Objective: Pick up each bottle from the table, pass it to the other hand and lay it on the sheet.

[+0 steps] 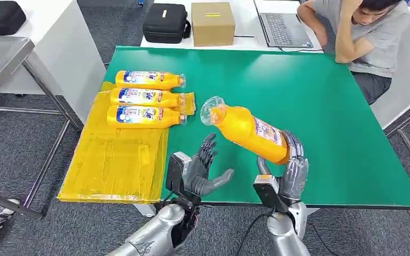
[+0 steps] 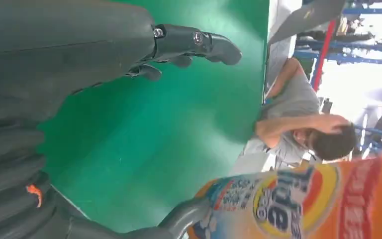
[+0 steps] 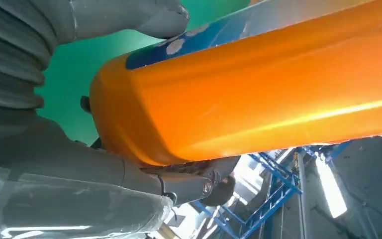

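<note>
My right hand [image 1: 292,169] grips the base of an orange bottle [image 1: 248,132] with a clear cap, held tilted above the green table [image 1: 309,96], cap pointing up and left. The right wrist view has the orange bottle [image 3: 258,84] close up with my right hand [image 3: 79,144] wrapped around its end. Just left of the bottle, my left hand [image 1: 203,170] is open, fingers spread, palm toward it, holding nothing. In the left wrist view my left hand [image 2: 104,55] is apart from the labelled bottle [image 2: 298,204]. Three matching bottles [image 1: 144,97] lie side by side on the yellow sheet [image 1: 117,160].
A person [image 1: 363,32] sits at the far right corner, head propped on a hand, beside a laptop [image 1: 283,26]. A cardboard box [image 1: 212,23] and a black case [image 1: 165,22] stand behind the table. A grey metal table [image 1: 0,58] is at the left.
</note>
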Action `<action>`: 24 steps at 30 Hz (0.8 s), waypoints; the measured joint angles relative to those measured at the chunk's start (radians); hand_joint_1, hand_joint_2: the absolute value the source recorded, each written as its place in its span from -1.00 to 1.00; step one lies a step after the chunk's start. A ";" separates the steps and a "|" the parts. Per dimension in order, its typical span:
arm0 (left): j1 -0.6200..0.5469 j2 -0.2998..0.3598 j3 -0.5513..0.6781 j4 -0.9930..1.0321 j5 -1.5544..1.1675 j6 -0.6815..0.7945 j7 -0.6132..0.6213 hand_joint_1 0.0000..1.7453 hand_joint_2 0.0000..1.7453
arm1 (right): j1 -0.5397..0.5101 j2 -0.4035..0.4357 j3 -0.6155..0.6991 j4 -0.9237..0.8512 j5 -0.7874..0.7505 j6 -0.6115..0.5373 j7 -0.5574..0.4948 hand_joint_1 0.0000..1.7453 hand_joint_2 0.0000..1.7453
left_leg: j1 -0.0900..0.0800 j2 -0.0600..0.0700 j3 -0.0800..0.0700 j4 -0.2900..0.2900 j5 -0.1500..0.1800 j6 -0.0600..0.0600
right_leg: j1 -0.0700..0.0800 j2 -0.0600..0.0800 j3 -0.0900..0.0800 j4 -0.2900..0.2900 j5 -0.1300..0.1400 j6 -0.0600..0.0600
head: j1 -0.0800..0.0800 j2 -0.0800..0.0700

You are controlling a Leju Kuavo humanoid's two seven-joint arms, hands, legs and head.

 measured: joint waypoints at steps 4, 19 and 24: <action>-0.010 -0.001 -0.001 0.003 0.014 0.031 -0.003 -1.00 1.00 | -0.003 0.002 0.020 0.005 0.001 0.000 0.000 1.00 1.00 | 0.000 0.000 0.000 0.000 0.000 0.000 | 0.000 0.000 0.000 0.000 0.000 0.000 | 0.000 0.000; -0.033 -0.001 -0.001 0.027 0.022 0.065 -0.036 -1.00 1.00 | -0.003 0.000 0.096 0.042 -0.034 0.000 0.000 1.00 1.00 | 0.000 0.000 0.000 0.000 0.000 0.000 | 0.000 0.000 0.000 0.000 0.000 0.000 | 0.000 0.000; -0.029 -0.002 -0.001 0.026 -0.003 0.045 -0.034 -1.00 1.00 | -0.004 0.000 0.108 0.060 -0.035 0.000 0.000 1.00 1.00 | 0.000 0.000 0.000 0.000 0.000 0.000 | 0.000 0.000 0.000 0.000 0.000 0.000 | 0.000 0.000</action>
